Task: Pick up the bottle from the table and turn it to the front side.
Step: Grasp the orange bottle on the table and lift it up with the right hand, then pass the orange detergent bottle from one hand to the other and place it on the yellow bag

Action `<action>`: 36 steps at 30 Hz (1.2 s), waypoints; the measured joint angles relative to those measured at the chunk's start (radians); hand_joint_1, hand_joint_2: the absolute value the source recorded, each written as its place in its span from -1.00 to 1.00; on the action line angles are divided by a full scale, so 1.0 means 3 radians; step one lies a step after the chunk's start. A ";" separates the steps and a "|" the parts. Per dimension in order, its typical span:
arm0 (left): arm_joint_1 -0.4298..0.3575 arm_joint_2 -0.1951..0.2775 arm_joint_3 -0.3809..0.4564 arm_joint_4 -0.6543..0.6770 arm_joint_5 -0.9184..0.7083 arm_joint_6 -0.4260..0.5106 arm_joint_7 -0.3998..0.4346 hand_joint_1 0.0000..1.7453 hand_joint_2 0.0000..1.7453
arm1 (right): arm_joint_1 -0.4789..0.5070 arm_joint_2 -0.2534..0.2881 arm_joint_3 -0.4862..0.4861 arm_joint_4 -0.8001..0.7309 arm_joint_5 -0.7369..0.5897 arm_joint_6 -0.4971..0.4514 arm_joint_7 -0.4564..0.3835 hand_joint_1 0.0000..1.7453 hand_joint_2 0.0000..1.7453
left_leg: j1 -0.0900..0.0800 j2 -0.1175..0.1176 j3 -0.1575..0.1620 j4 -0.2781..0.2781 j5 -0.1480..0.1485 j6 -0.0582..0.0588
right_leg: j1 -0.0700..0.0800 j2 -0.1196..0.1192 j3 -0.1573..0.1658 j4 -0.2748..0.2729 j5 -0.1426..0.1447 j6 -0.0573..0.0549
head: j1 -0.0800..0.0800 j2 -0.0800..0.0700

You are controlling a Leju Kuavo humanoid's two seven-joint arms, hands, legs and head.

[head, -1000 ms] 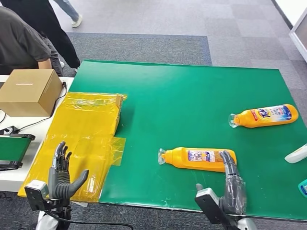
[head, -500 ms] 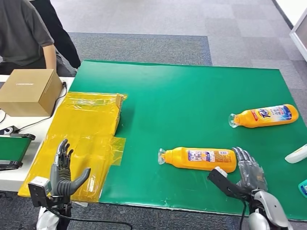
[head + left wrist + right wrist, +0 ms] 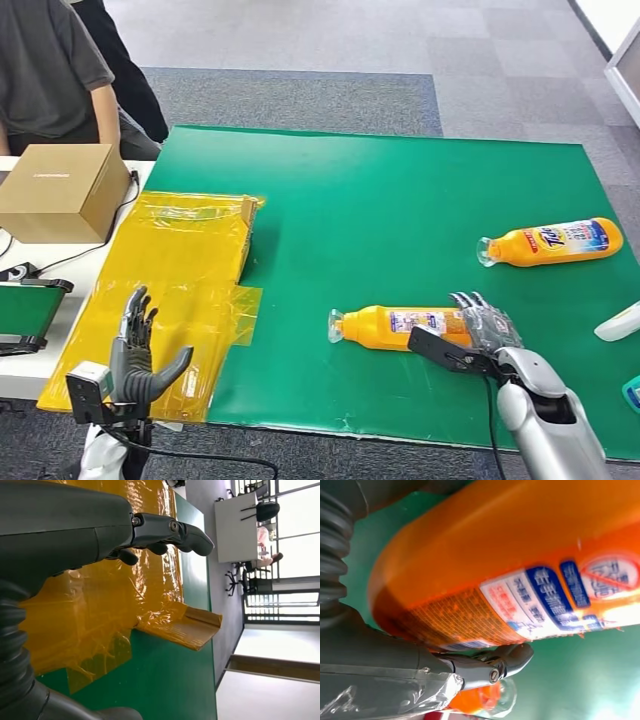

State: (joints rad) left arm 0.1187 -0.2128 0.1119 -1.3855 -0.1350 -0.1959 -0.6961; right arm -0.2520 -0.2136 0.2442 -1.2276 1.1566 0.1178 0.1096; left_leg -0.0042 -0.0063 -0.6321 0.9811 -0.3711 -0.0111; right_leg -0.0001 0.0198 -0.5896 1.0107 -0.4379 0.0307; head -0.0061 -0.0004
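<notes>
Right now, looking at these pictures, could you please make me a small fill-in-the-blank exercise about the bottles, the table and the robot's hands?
1. Both orange bottles, the near bottle and the far bottle, lie on their ____.
2. The table cover under the bottles is ____ in colour.
3. The hand at the base of the near bottle is the robot's ____ hand.
4. The left hand hovers with spread fingers above a ____ plastic sheet.

Missing words: sides; green; right; yellow
</notes>
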 joint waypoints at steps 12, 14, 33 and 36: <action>-0.0025 0.0037 0.0001 0.0080 0.0125 0.0011 0.0000 -1.00 1.00 | -0.0223 -0.0127 0.0350 0.0224 -0.0541 -0.0059 -0.0301 1.00 1.00 | 0.0000 -0.0002 0.0005 0.0001 0.0001 0.0002 | 0.0000 -0.0003 0.0007 -0.0001 0.0002 0.0002 | 0.0000 0.0000; -0.0007 0.0039 0.0008 0.0080 0.0156 -0.0021 -0.0001 -1.00 1.00 | -0.0013 -0.0142 0.0335 -0.0024 -0.0791 -0.0254 -0.0424 1.00 1.00 | 0.0000 -0.0005 0.0002 0.0001 0.0001 0.0002 | 0.0000 -0.0006 0.0007 -0.0001 0.0002 0.0002 | 0.0000 0.0000; -0.0467 0.0206 -0.0860 0.0448 0.0073 -0.1379 0.0001 -1.00 1.00 | 0.0262 0.0820 0.0991 -0.0173 -0.1114 -0.1055 -0.1015 1.00 1.00 | 0.0003 -0.0005 0.0001 -0.0001 0.0004 -0.0003 | 0.0003 -0.0006 0.0002 -0.0001 0.0001 -0.0004 | 0.0000 0.0000; -0.0527 0.0260 -0.1086 0.0467 0.0075 -0.1371 -0.0004 -0.99 1.00 | 0.0171 0.0949 0.1112 0.0047 -0.1096 -0.1110 -0.1041 1.00 1.00 | 0.0002 -0.0005 0.0001 -0.0001 0.0004 -0.0003 | 0.0003 -0.0006 0.0002 -0.0001 0.0001 -0.0004 | 0.0000 0.0000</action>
State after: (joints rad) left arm -0.0393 -0.1347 -0.2140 -1.2453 -0.1126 -0.6071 -0.6972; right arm -0.2006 0.0711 0.5778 -1.2136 0.8277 -0.2152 -0.2028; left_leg -0.0035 -0.0077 -0.6319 0.9809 -0.3698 -0.0120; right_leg 0.0007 0.0179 -0.5890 1.0105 -0.4376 0.0295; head -0.0060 -0.0004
